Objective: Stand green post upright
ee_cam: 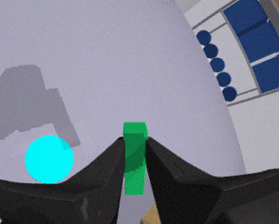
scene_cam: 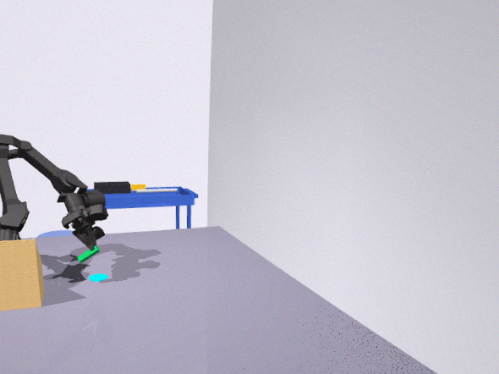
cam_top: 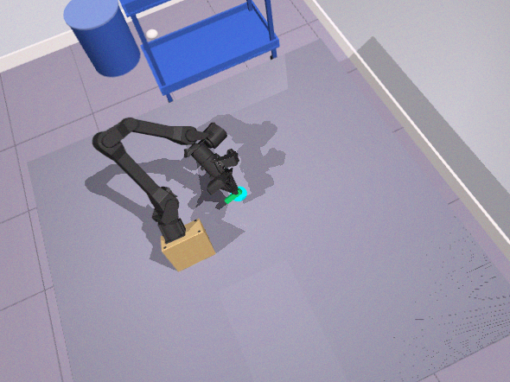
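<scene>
The green post is held in the air, tilted, with its free end lower and toward the arm's base. My gripper is shut on the post near its upper end and leans over at a slant. The cyan circle lies flat on the surface below the post. In the top view the post and fingertips cover part of it. In the wrist view it is left of the post, uncovered by the fingers.
The wooden base block stands under the arm, on the side toward which the post's low end points. A blue cart and a blue cylinder stand behind the arm. A wall runs along the right side.
</scene>
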You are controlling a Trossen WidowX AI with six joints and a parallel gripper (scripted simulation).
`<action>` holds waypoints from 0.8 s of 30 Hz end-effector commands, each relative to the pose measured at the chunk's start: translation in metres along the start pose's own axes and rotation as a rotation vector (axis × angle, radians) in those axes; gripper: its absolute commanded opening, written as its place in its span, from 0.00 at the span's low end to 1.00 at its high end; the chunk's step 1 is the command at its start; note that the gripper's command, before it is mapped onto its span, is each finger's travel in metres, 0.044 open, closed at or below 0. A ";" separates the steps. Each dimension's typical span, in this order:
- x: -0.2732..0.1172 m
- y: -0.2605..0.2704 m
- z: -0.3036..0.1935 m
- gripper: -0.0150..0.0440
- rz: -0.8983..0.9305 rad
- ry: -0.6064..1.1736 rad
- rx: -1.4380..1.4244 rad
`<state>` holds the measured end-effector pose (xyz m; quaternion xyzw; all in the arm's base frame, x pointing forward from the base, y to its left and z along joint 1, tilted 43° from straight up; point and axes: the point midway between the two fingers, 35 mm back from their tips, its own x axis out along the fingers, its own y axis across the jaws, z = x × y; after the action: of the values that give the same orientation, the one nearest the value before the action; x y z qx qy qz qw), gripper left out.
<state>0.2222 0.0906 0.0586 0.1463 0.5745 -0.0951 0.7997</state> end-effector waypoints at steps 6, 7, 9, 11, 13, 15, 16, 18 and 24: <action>-0.001 0.001 0.002 0.29 -0.004 -0.068 0.017; -0.002 0.001 0.002 0.29 -0.005 -0.074 0.019; -0.002 0.001 0.002 0.29 -0.005 -0.088 0.022; -0.002 0.001 0.002 0.29 -0.006 -0.101 0.025; -0.002 0.002 0.003 0.29 -0.006 -0.114 0.028; -0.002 0.002 0.003 0.29 -0.006 -0.127 0.032; -0.003 0.002 0.003 0.29 -0.006 -0.134 0.034; -0.003 0.002 0.003 0.29 -0.006 -0.147 0.037; -0.004 0.003 0.004 0.29 -0.004 -0.187 0.049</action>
<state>0.2244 0.0923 0.0620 0.1506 0.5081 -0.1205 0.8394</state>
